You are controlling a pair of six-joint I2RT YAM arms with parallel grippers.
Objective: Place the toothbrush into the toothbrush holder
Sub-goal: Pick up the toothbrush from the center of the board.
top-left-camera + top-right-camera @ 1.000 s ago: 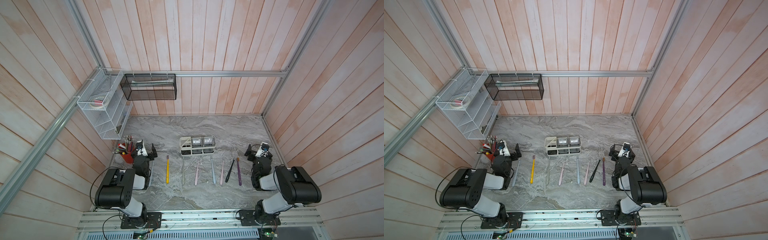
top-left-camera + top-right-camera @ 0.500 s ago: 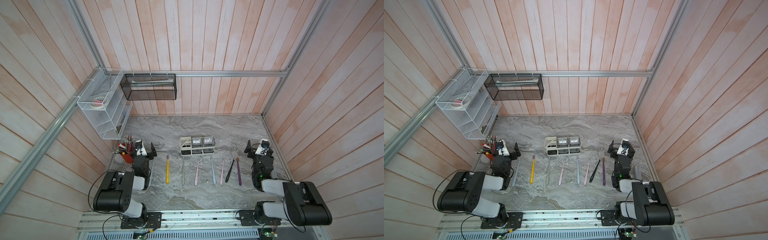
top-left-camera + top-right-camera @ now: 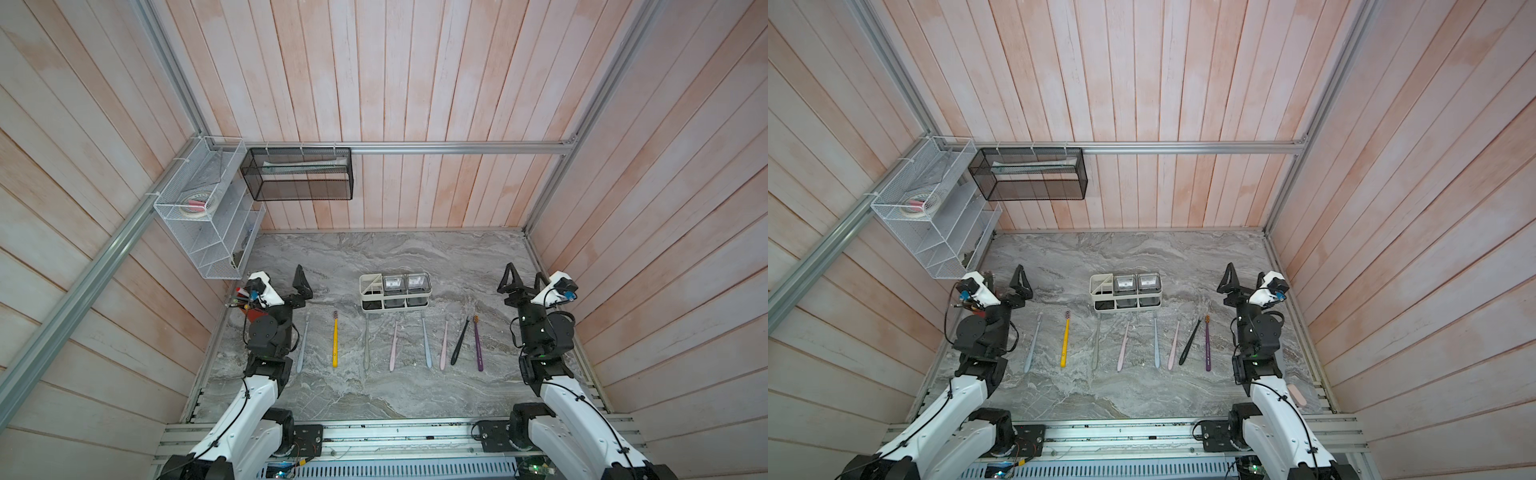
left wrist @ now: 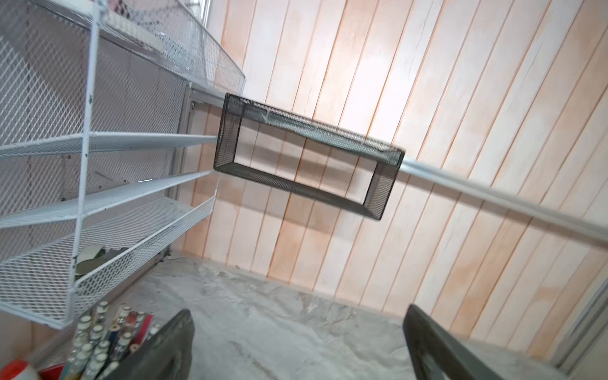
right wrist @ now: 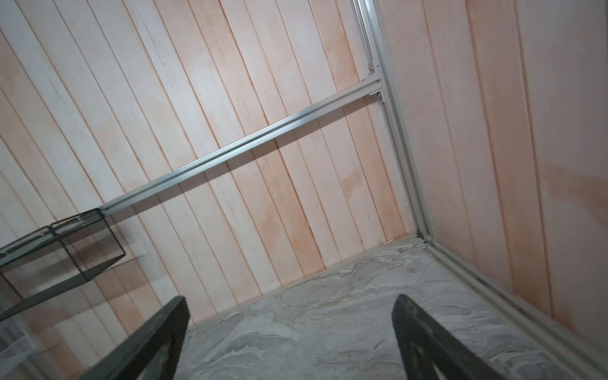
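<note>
Left gripper (image 4: 297, 317), right gripper (image 5: 291, 304): wide open, empty | advised: right pinches purple toothbrush (image 3: 478, 345) mid-handle, crosswise | target: toothbrush holder (image 3: 369, 286) slots

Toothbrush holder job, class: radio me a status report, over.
Left gripper open, empty; right gripper open, empty. Toothbrushes lie in a row before the toothbrush holder, none inside. Nothing blocks it.

- grey marbled tabletop (image 3: 374, 257), seen in both top views;
- white toothbrush holder (image 3: 395, 308) standing near its middle;
- row of toothbrushes (image 3: 393, 347) lying flat in front of the holder, eight in all, heads toward it;
- yellow toothbrush (image 3: 335, 343) second from the left;
- black toothbrush (image 3: 460, 340) tilted, its head just beside that of the purple toothbrush (image 3: 478, 345) at the right end;
- red cup (image 3: 250, 318) of pencils at the left edge
</note>
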